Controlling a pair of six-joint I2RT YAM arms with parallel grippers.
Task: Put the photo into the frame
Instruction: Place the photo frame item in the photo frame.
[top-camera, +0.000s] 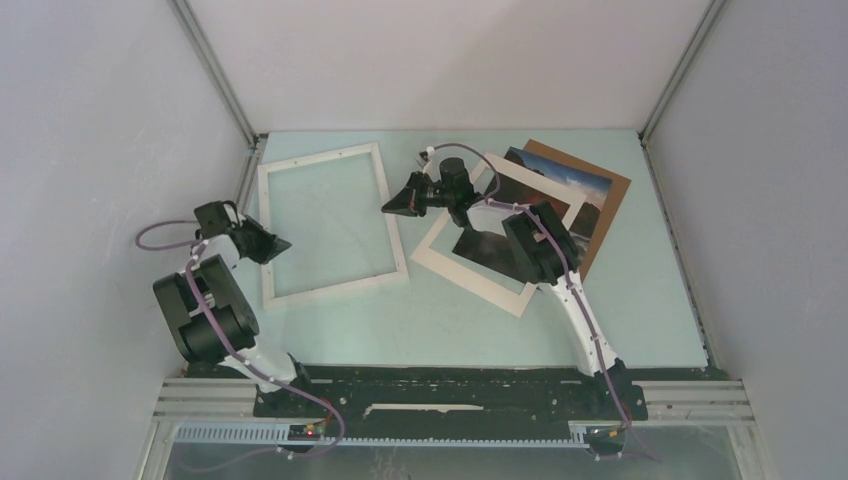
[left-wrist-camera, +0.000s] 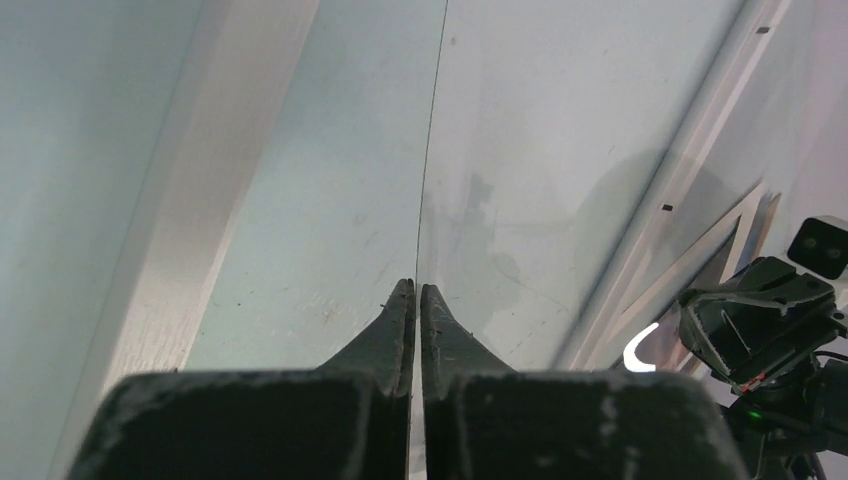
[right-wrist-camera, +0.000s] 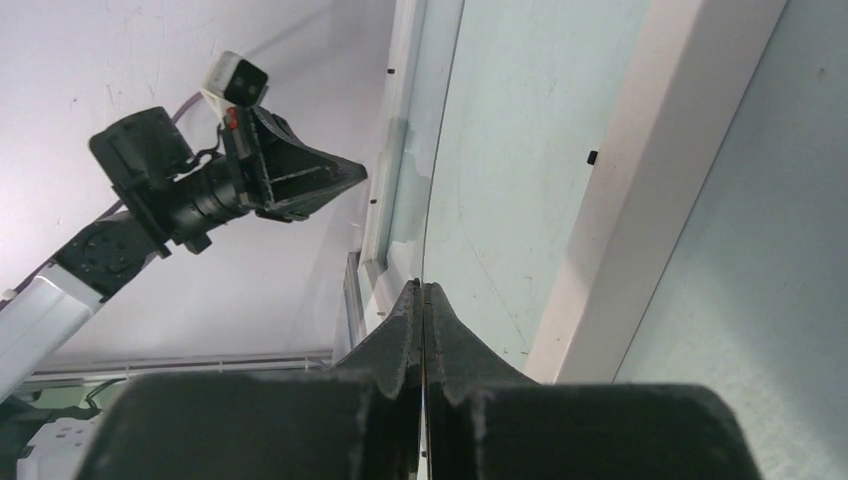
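Observation:
The white frame lies flat on the left-centre of the table. The photo, a dark print with a loose white mat over it, lies to its right, partly under the right arm. My left gripper is at the frame's left rail and my right gripper is at its right rail. In the left wrist view my left gripper is shut on the edge of a thin clear pane. In the right wrist view my right gripper is shut on the same pane, with the frame's rail beside it.
A brown backing board lies at the back right, under the photo's far corner. White enclosure walls close in the left, back and right sides. The arm bases sit on a black rail at the near edge.

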